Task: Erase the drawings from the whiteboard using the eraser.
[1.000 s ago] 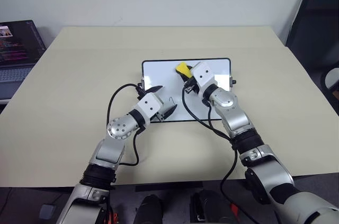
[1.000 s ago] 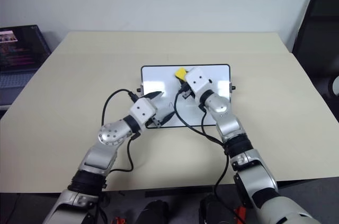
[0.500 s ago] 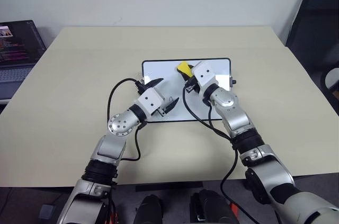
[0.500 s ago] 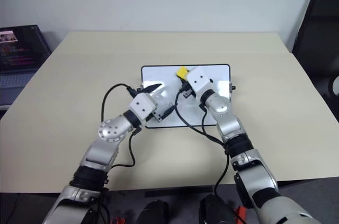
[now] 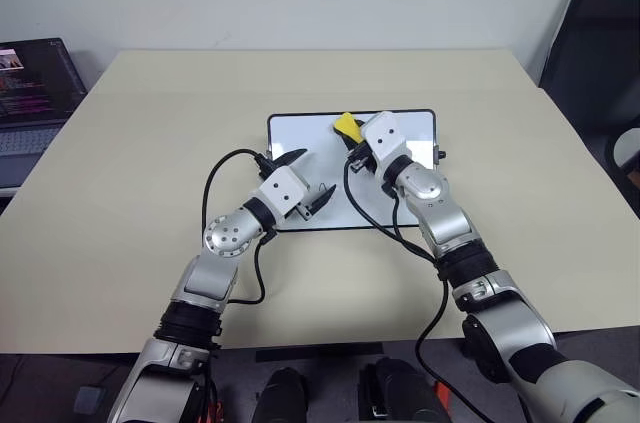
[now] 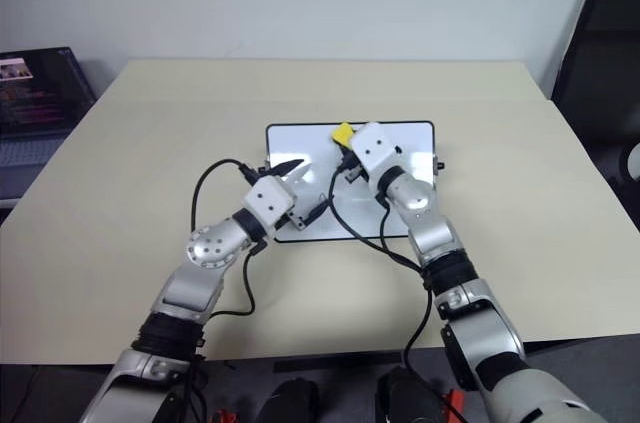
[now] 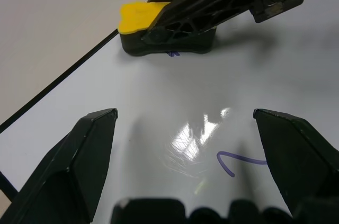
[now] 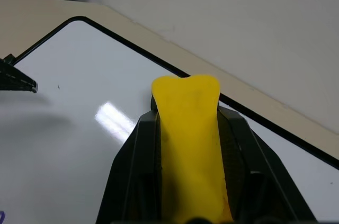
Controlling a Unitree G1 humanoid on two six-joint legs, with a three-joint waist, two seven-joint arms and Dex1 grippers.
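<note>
The whiteboard (image 5: 310,138) lies flat in the middle of the table. My right gripper (image 5: 350,139) is shut on the yellow eraser (image 5: 346,126), which sits near the board's far edge. The eraser's (image 7: 139,15) black felt underside rests on the white surface, partly over a small purple mark (image 7: 172,53). My left gripper (image 5: 315,174) hovers open over the board's near left part, a short way from the eraser. Between its fingers lies a purple squiggle drawing (image 7: 233,159). From the right wrist, the eraser (image 8: 189,144) sits clamped between the two black fingers (image 8: 139,150).
The beige table (image 5: 150,163) spreads wide around the board. A dark-screened laptop (image 5: 30,93) stands off its left edge. A black chair (image 5: 600,33) is at the far right. A small black knob (image 5: 441,154) sticks out from the board's right side.
</note>
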